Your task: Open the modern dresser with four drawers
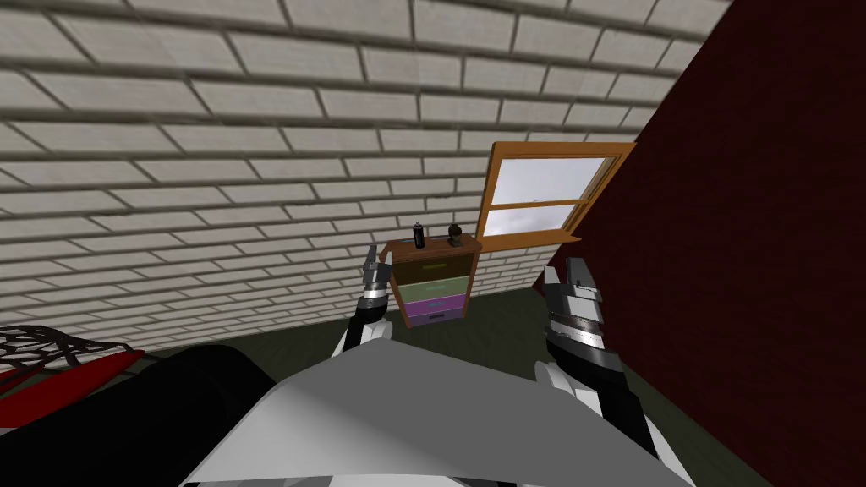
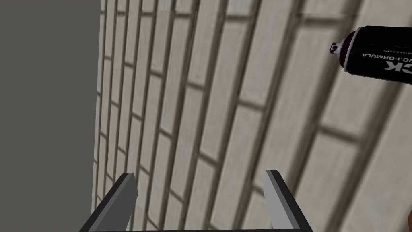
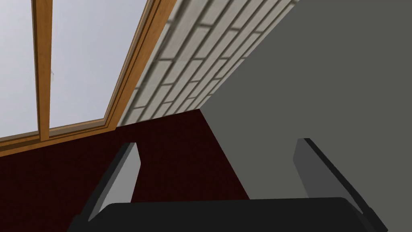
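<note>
The dresser (image 1: 432,286) is a small wooden-framed chest against the brick wall, with a brown drawer front, a green one and purple ones below; all fronts look flush. A black spray can (image 1: 418,235) and a dark rounded object (image 1: 454,234) stand on its top. My left gripper (image 1: 371,264) is raised just off the dresser's left side, open with nothing between its fingers. In the left wrist view the left gripper (image 2: 201,201) faces the brick wall, with the spray can (image 2: 378,54) off to one side. My right gripper (image 1: 578,275) is raised to the right of the dresser; the right gripper (image 3: 217,169) is open and empty.
A wood-framed window (image 1: 545,194) sits in the brick wall (image 1: 211,169) just right of the dresser. A dark red wall (image 1: 761,254) closes the right side. A black and red object (image 1: 101,397) with a wire mesh part (image 1: 42,345) lies at my left. Dark floor (image 1: 499,325) runs up to the dresser.
</note>
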`<state>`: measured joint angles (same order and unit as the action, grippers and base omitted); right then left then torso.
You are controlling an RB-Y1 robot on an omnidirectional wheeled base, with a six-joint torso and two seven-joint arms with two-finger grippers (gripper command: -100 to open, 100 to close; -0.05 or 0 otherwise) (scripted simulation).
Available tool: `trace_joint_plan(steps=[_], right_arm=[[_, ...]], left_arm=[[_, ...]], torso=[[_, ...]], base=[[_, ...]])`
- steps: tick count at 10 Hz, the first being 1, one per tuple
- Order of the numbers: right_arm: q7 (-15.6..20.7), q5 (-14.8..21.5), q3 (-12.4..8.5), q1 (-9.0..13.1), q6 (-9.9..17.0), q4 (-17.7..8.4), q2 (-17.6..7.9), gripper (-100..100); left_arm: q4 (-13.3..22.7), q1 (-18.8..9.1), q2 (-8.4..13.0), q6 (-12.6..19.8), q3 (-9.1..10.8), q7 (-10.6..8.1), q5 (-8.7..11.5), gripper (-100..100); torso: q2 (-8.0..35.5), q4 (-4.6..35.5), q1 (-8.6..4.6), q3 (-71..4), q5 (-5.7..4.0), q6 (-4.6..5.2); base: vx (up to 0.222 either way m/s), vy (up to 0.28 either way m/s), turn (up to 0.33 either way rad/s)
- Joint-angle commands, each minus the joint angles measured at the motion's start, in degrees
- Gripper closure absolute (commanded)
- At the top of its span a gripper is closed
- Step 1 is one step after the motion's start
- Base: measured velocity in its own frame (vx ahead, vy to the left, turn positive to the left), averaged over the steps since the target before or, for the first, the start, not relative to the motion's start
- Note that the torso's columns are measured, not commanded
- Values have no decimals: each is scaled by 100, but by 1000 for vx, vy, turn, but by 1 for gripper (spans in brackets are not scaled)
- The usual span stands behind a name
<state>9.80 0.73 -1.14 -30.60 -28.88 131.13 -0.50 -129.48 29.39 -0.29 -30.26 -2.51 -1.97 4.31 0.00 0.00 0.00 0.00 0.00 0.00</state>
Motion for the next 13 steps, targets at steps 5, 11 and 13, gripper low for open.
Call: trace_joint_plan(steps=[5, 11, 13], right_arm=[[0, 0, 0, 0, 0, 1, 0, 0], [0, 0, 0, -1, 0, 0, 0, 0], [0, 0, 0, -1, 0, -1, 0, 0]], left_arm=[[-1, 0, 0, 0, 0, 0, 0, 0], [1, -6, 371, 97, 29, -18, 47, -100], [4, -14, 604, 232, 69, -43, 112, -100]], torso=[[1845, 1846, 0, -3692, 0, 0], [4152, 4148, -1, -8315, 0, 0], [4215, 4219, -8, -8456, -2, 0]], base=[[0, 0, 0], [7, -5, 11], [42, -45, 39]])
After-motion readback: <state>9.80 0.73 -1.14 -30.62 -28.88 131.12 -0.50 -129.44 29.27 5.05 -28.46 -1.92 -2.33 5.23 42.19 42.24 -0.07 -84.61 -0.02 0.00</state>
